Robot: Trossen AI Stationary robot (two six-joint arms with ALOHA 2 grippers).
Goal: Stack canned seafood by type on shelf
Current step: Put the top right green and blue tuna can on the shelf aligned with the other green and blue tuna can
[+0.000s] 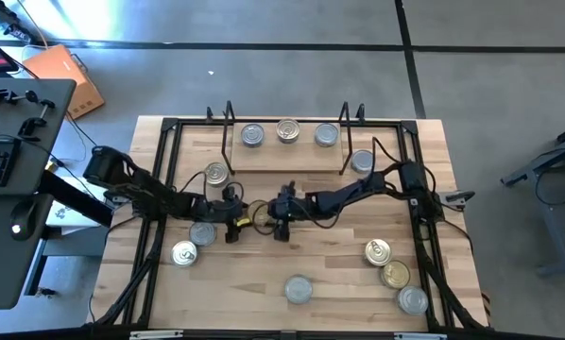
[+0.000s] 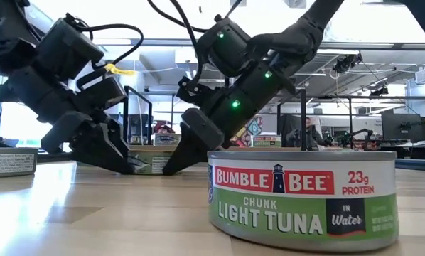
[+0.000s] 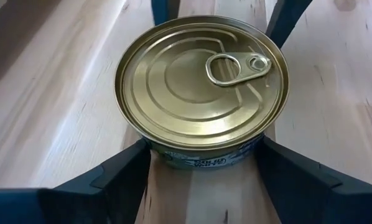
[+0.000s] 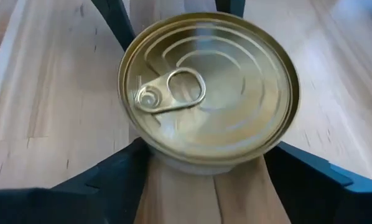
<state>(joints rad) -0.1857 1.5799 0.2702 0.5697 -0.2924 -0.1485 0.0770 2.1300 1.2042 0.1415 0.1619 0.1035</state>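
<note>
Currently at tools: left tool [image 1: 233,215] and right tool [image 1: 281,212] meet mid-bench, both set around one gold tin [image 3: 201,81] from opposite sides.
Left tool state: cannot tell whether it is clenched on the gold tin or loose around it.
Right tool state: same, cannot tell; its wrist view has the tin right at the tool's mouth.
Gold tin: ring pull up, upright, bottom flat on the bench [image 1: 339,283], in front of the shelf, not on it.
Step (judged): pick-up or handover of this tin; which arm takes it is not clear.
Shelf [image 1: 287,156]: low wood board with black uprights at the far side of the bench; three tins [image 1: 287,130] abreast in one row, one layer only.
Shelf tin types: too small to sort surely; the outer two look silver-topped.
Loose, left side: three tins [image 1: 202,232], near the left arm.
Loose, right side: four tins [image 1: 394,274], one of them just beside the shelf's right upright.
Loose, near edge: one silver tuna tin [image 2: 303,199], alone, well apart from both tools.
Count: twelve tins in all; three shelved, one at the tools, eight loose.
Done (judged): first row only.
Left (judged): nine tins to shelve, stacking by type not yet begun.
</note>
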